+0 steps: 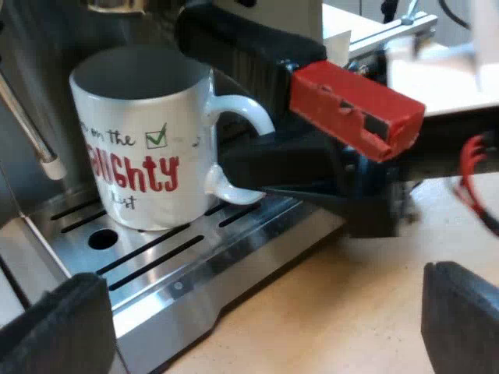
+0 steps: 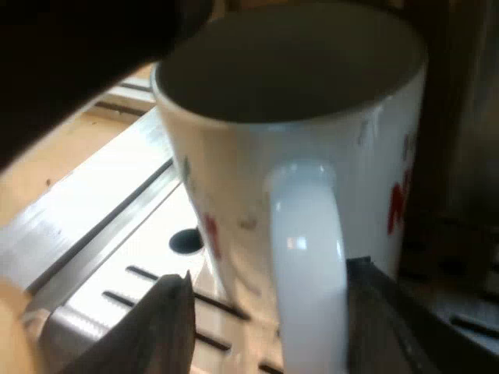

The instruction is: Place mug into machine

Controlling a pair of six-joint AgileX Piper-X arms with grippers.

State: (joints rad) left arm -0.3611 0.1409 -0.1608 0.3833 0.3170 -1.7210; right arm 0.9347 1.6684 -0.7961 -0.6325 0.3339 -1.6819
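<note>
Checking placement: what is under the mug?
The mug stands on the machine's slotted metal drip tray; a round hole shows beside it. The patch beneath its base is covered.

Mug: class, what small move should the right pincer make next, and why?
Probably draw the right pincer straight back off the handle: the mug already stands on the drip tray, and the pincer's fingers flank the handle with a gap.

On the mug (image 1: 140, 140), the first printed characters curve out of sight around the wall. Its base is partly hidden behind the handle and fingers in the right wrist view. Whether the right gripper (image 2: 269, 292) touches the mug's handle cannot be determined.
</note>
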